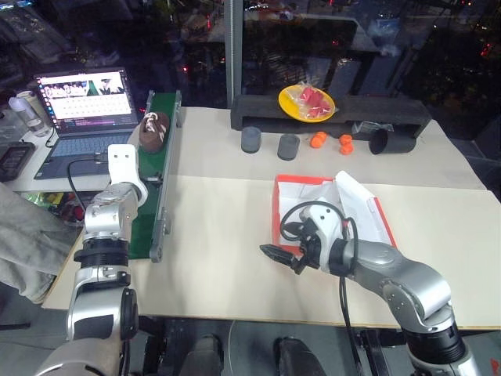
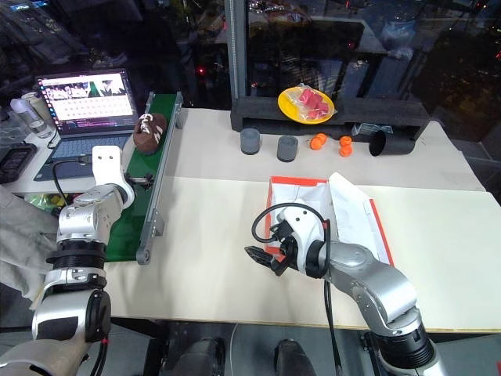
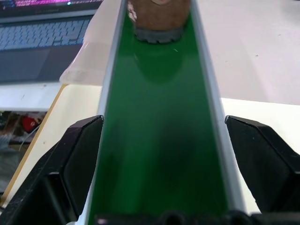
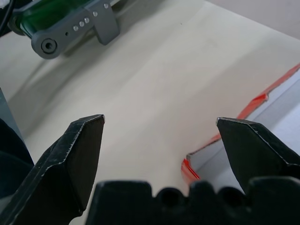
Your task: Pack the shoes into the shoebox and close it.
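Note:
One dark brown shoe (image 1: 153,129) lies on the green conveyor belt (image 1: 149,211) at the left of the table, toward its far end. In the left wrist view its heel (image 3: 159,18) sits ahead of my left gripper (image 3: 162,121), which is open with a finger on each side of the belt and apart from the shoe. The red-orange shoebox (image 1: 275,205) stands open at mid-table, with white tissue paper (image 1: 356,204) inside. My right gripper (image 1: 283,258) hovers open and empty over bare table, just off the box's near left corner (image 4: 187,168).
An open laptop (image 1: 82,106) and a bottle (image 1: 27,110) sit left of the belt. At the back are a dark foam block (image 1: 399,113) with a yellow plate (image 1: 307,102), two grey cylinders (image 1: 250,139), orange bits (image 1: 318,139) and a black tube (image 1: 391,141). A person's grey sleeve (image 1: 23,235) shows at the left edge.

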